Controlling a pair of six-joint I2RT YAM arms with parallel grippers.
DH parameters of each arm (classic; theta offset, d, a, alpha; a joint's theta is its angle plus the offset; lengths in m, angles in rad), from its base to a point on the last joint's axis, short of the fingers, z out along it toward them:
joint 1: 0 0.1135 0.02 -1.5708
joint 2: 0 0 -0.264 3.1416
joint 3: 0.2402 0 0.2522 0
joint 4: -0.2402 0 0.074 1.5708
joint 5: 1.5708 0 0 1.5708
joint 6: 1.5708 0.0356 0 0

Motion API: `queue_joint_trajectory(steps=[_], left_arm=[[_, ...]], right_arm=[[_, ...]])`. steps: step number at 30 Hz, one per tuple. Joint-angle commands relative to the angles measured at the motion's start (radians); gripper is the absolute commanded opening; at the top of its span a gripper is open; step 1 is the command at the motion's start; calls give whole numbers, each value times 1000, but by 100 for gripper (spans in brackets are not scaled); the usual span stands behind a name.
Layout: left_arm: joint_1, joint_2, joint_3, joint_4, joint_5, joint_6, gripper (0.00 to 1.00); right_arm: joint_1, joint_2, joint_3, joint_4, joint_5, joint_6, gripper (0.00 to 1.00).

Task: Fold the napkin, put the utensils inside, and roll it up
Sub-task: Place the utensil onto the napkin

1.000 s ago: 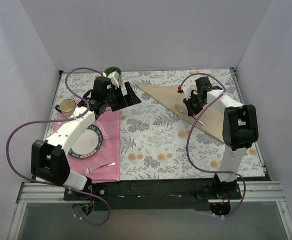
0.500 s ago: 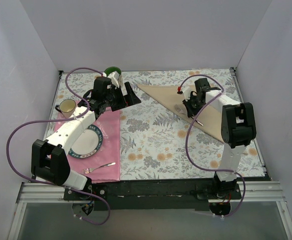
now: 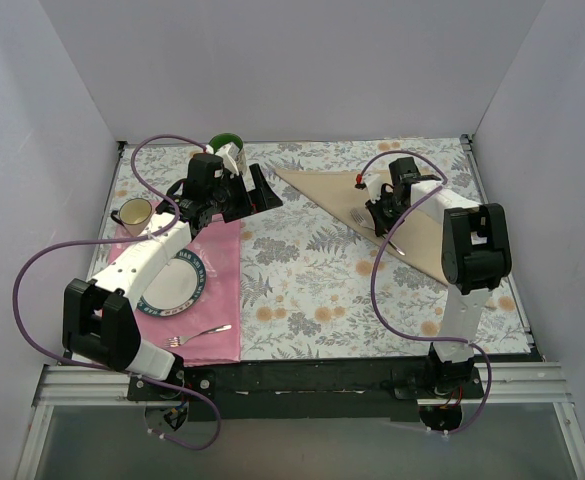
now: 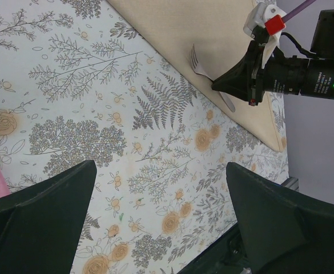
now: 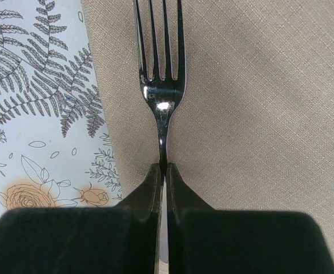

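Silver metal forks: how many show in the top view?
2. One silver metal fork lies on the pink rectangular placemat, at its near edge. The second fork is on the tan cloth napkin, its handle pinched in the right gripper. Arms may hide others.

The tan napkin [image 3: 324, 186], folded into a triangle, lies flat by the worktop's [image 3: 312, 275] far right corner. A silver fork [image 5: 161, 85] rests on it, its neck pinched by the right gripper [image 5: 162, 173]. A second fork [image 3: 198, 334] lies near the near left corner.

Plain pale grey walls [image 3: 302, 70] on three sides, floral tablecloth [image 3: 312, 280] below, metal rail [image 3: 517, 372] nearest.
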Motion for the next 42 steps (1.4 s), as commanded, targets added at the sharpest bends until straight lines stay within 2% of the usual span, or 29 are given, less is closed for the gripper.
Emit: queue_joint_trajectory(steps=[1, 2, 5, 9, 16, 26, 36, 42], left_arm=[[2, 3, 25, 11, 3, 7, 98], [3, 5, 20, 14, 6, 7, 98], [3, 40, 16, 40, 19, -16, 98], [0, 115, 48, 85, 67, -74, 97], [-49, 180, 114, 110, 33, -86, 93], [-54, 141, 85, 92, 18, -62, 93], [-54, 135, 79, 89, 20, -45, 94], [-55, 131, 71, 89, 23, -40, 94]], right_arm=[[-3, 11, 18, 14, 15, 10, 8], [-2, 9, 20, 14, 21, 13, 20], [12, -14, 37, 15, 69, 62, 35], [41, -92, 41, 40, 101, 65, 40], [49, -51, 90, -26, 69, -24, 38], [49, 0, 83, -31, 32, -44, 36], [49, 20, 50, -18, 82, -59, 36], [49, 29, 46, -26, 79, -76, 27]])
